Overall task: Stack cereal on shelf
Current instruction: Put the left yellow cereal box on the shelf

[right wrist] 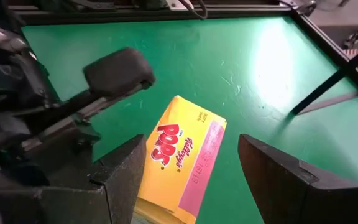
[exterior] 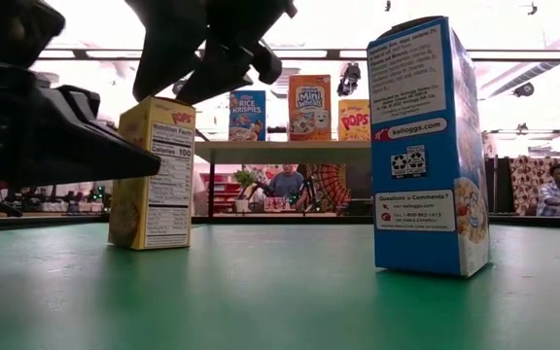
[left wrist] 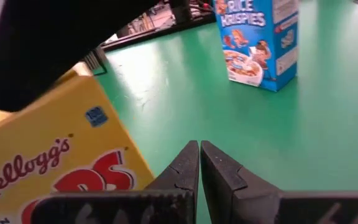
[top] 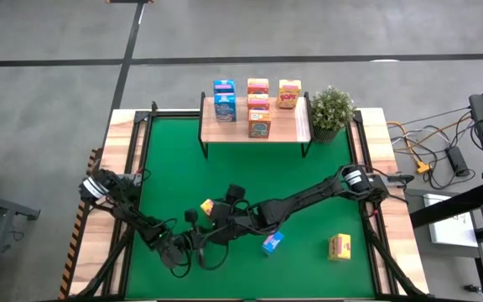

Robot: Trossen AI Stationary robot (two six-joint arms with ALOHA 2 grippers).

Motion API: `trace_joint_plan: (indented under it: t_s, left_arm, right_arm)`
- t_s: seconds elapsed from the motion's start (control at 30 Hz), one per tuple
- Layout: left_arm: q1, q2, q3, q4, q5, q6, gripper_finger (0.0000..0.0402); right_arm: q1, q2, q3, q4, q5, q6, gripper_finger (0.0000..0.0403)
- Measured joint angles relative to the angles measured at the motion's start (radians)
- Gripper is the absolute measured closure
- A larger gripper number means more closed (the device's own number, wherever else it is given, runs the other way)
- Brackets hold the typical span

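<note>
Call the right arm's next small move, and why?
Probably lower the right claw and close on the yellow box. Its fingers stand open over that box, one on each side, not yet touching it. The left claw is shut beside it, holding nothing. The shelf already carries six boxes; this one stands upright on the mat.

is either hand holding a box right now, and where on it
No. The right hand is open above the yellow box, fingers either side of it but not closed. The left hand is shut on nothing beside that box.
</note>
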Motion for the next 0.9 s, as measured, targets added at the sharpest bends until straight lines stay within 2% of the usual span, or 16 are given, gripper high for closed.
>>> trace_joint_plan:
  t_s: [0.23, 0.47, 0.7, 0.9]
  left_arm:
    - [0.035, 0.037, 0.0, 0.098, 0.001, 0.007, 0.0402]
    - [0.057, 0.047, 0.0, 0.127, 0.004, 0.008, 0.0402]
    - [0.058, 0.048, 0.0, 0.195, 0.003, 0.1, 0.0402]
    - [0.03, 0.047, 0.0, 0.206, 0.003, 0.119, 0.0402]
  right_arm:
    - [0.0, 0.0, 0.0, -0.005, -0.022, 0.048, 0.0156]
    - [0.0, -0.004, 0.001, -0.008, -0.027, 0.046, 0.0156]
    - [0.0, -0.024, 0.001, -0.008, -0.035, 0.02, 0.0156]
    - [0.0, -0.031, 0.001, -0.008, -0.14, -0.043, 0.0156]
